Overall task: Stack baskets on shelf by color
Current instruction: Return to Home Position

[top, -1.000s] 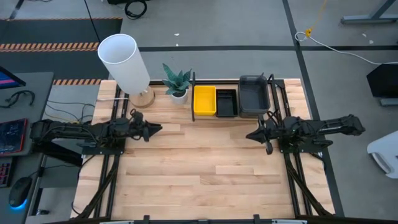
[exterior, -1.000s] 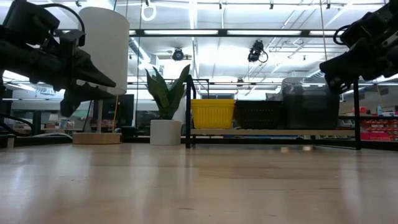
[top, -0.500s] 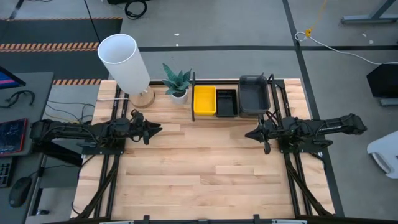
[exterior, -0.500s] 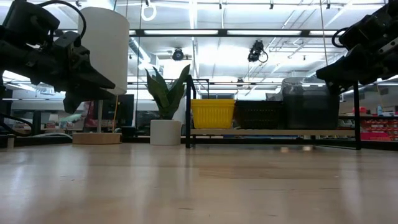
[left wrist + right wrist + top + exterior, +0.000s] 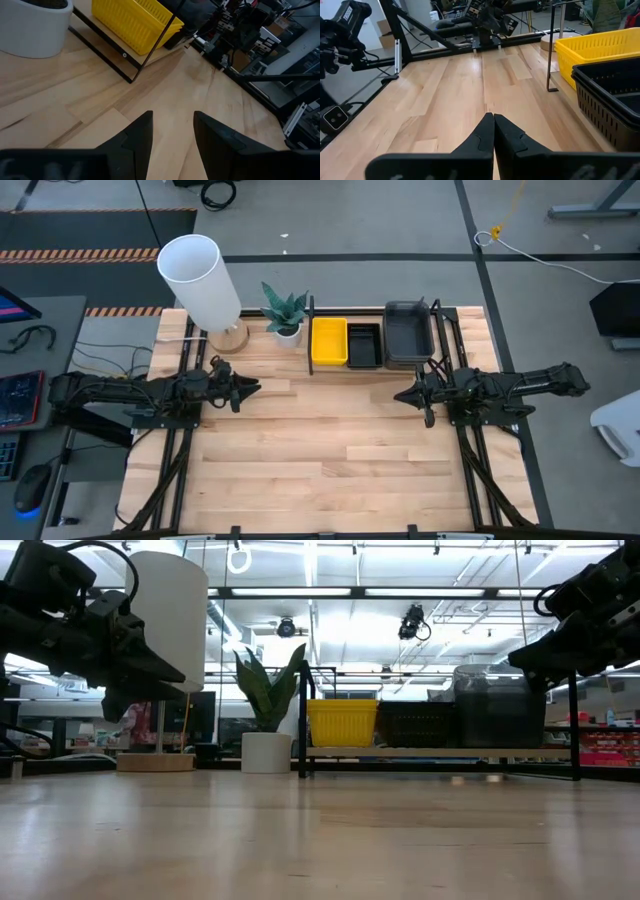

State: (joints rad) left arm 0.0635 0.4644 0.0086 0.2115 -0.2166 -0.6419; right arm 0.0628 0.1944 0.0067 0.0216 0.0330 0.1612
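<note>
Three piles of baskets sit side by side on the shelf at the table's far edge: yellow, small black perforated and larger dark grey. In the low view the yellow, black and grey piles rest on the shelf board. My left gripper hovers open over the table's left half, its fingers pointing right. My right gripper hovers shut near the shelf's front right corner, pointing left. Neither holds anything.
A white lamp and a potted plant stand left of the shelf at the far edge. Bare wooden tabletop stretches between and in front of the arms. Black frame rails run along both table sides.
My right gripper has edged slightly toward the table's left and levelled out a little. The baskets have stayed where they were.
</note>
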